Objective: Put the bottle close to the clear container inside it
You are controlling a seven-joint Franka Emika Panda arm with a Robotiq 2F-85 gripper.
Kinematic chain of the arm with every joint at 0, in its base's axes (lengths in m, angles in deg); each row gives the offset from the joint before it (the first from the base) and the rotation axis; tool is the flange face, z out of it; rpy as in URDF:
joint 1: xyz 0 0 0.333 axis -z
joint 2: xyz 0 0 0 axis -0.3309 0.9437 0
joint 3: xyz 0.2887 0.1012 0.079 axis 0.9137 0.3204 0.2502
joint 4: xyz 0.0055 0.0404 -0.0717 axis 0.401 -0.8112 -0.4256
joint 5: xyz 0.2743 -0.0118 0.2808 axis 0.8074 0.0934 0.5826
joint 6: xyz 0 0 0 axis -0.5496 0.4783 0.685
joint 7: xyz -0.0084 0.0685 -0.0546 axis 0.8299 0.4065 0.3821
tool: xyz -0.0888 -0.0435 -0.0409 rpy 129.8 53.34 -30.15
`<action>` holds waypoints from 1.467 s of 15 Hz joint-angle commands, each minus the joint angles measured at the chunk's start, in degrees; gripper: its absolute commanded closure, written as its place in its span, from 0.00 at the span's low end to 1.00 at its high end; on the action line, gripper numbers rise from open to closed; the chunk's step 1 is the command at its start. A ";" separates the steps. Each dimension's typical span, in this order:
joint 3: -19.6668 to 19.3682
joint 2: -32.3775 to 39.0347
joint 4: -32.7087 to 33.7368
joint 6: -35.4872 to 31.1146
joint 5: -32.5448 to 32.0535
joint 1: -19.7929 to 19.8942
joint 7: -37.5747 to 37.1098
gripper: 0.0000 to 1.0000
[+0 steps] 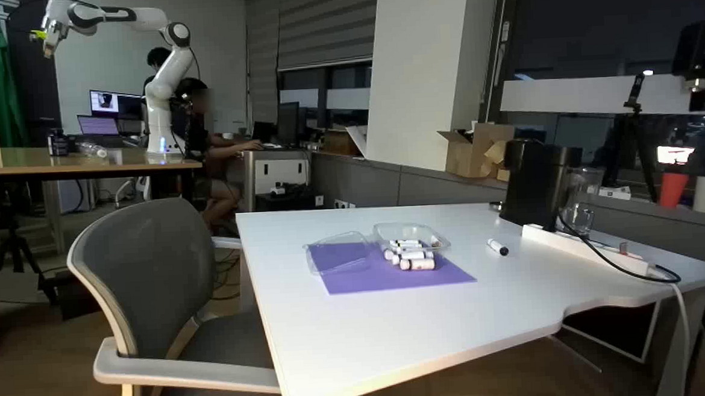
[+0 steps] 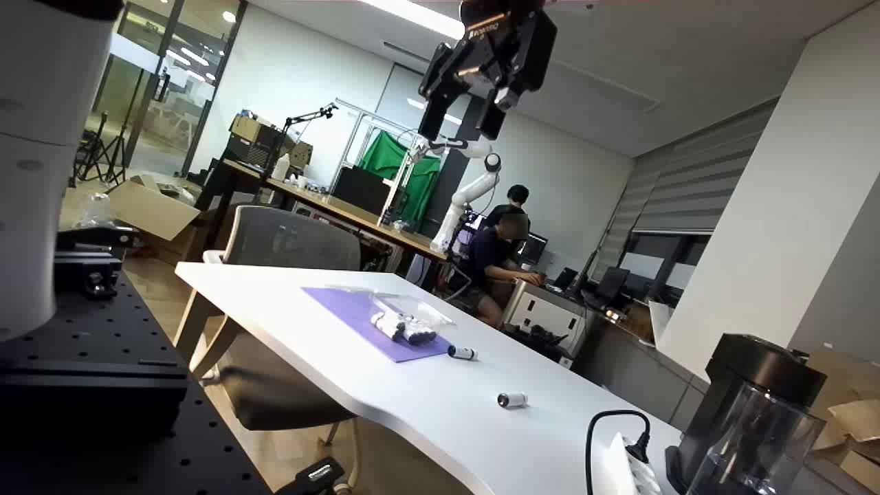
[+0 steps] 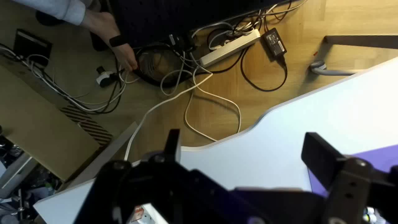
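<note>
The clear container (image 1: 411,230) stands on a purple mat (image 1: 387,283), with several small white bottles (image 1: 416,255) in it. It also shows in an exterior view (image 2: 430,313). Two dark-capped white bottles lie on the white table there: a farther bottle (image 2: 463,353) by the mat's corner and a nearer bottle (image 2: 512,400) toward the coffee machine. An exterior view clearly shows a single loose bottle (image 1: 497,247) right of the mat. My gripper (image 2: 460,130) is open and empty, high above the table. In the wrist view the gripper (image 3: 241,141) has its fingers wide apart, with only table and floor between them.
A clear lid-like tray (image 1: 337,256) lies on the mat beside the container. A white power strip (image 1: 584,252) with a black cable and a black coffee machine (image 1: 536,182) stand at the table's right. A chair (image 1: 145,275) stands at its left. A person's hand (image 3: 121,51) is near floor cables.
</note>
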 commanded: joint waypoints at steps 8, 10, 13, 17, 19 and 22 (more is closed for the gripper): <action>-0.26 -0.02 0.11 0.17 -0.18 -0.31 -0.15 0.00; -0.26 -0.02 0.11 0.17 -0.18 -0.31 -0.15 0.00; -0.88 8.50 4.09 -5.89 0.60 -2.50 0.80 0.00; -1.24 21.59 9.74 -15.20 1.97 -5.86 5.02 0.00; -1.03 28.76 13.33 -19.25 3.30 -7.06 6.42 0.00; 0.00 39.78 20.21 -23.84 5.25 -7.83 5.39 0.00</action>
